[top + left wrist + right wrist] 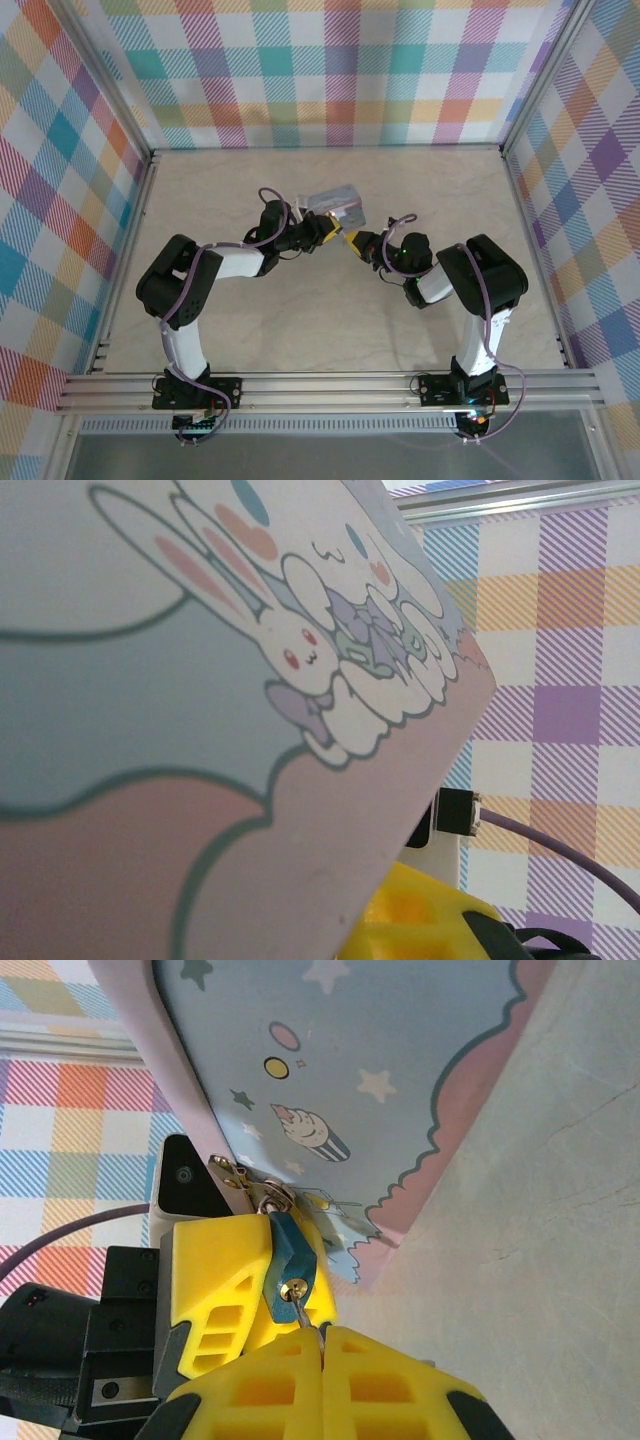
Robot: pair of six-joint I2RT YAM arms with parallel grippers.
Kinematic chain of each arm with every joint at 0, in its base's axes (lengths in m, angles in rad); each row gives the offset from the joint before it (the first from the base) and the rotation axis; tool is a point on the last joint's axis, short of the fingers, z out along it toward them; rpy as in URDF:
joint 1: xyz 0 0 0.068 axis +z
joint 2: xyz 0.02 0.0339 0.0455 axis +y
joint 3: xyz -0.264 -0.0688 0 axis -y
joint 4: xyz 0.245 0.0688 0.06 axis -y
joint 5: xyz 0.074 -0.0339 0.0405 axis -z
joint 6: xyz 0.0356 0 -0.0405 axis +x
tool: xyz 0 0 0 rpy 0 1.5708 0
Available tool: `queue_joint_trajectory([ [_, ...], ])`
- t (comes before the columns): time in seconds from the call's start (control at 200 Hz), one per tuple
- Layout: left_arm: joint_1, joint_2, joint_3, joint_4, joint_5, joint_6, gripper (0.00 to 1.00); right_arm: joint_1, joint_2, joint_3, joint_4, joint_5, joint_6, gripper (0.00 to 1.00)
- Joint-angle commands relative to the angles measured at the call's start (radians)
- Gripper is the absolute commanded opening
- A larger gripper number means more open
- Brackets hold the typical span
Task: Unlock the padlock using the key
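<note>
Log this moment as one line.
left gripper: shut on padlock | right gripper: shut on key | key: tip in padlock keyhole | padlock: on hasp of tin

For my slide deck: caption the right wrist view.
Right fingers hold the key in the blue padlock on the cartoon tin.

Bare table [450, 200] all round; tin [335, 203] hard against the padlock [290, 1260].

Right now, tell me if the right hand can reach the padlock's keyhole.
Likely yes: the right hand, shut on the key, has its tip at the keyhole of the padlock, nothing between; the left hand gripping the padlock sits beside, not across.
</note>
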Motion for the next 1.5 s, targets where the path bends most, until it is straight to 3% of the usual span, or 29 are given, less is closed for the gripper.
queue_joint_trajectory([
  [0.0,-0.032,-0.003,-0.001,0.099,0.125,-0.02,0.05,0.015,-0.002,0.047,0.045,-0.011,-0.041,0.01],
  [0.345,-0.031,-0.003,-0.009,0.125,0.128,-0.03,0.05,0.013,0.022,0.119,0.046,-0.049,0.213,0.03],
  [0.64,-0.037,0.004,-0.003,0.101,0.155,-0.019,0.0,0.019,0.056,0.159,0.045,-0.078,0.182,0.04],
  [1.19,-0.11,0.036,0.057,0.027,0.274,0.043,0.0,0.044,0.069,0.225,-0.014,-0.122,0.166,0.02],
  [1.495,-0.074,-0.01,0.034,-0.092,0.192,0.111,0.0,0.033,0.071,0.135,0.018,-0.118,0.141,0.1],
])
